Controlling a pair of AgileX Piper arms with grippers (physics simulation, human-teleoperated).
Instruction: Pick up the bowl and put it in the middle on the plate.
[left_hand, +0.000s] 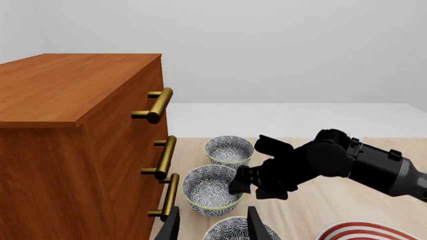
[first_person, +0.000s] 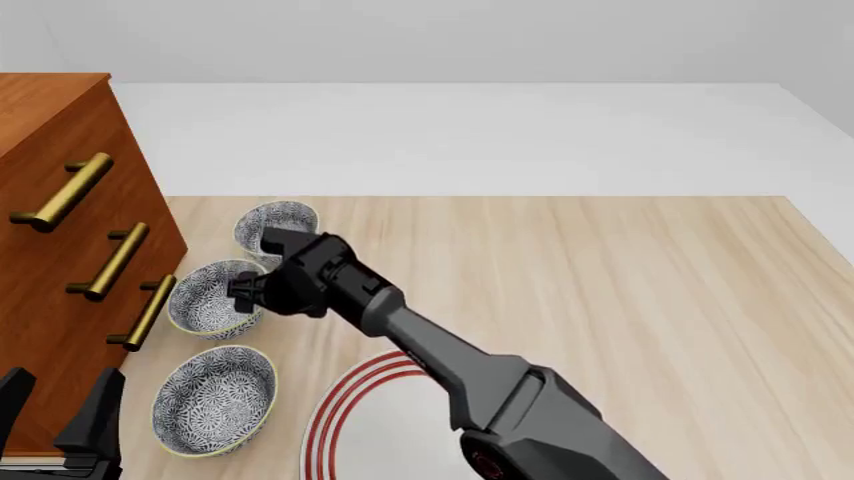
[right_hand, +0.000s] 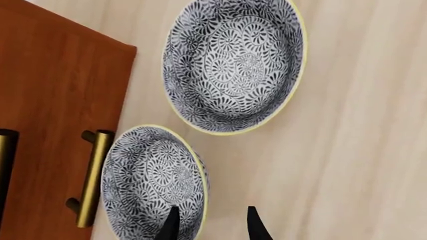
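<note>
One bowl (first_person: 214, 296), the middle of three, sits directly under the open right gripper (first_person: 247, 295), whose fingers straddle its rim nearest the plate (first_person: 350, 425).

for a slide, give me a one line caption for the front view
Right gripper reaches over the middle bowl of three by the drawers, red-ringed plate waiting nearby.

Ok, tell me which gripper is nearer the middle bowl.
Right. The right gripper hangs over the middle bowl's rim, jaws open; the left gripper sits back at the table's near edge.
</note>
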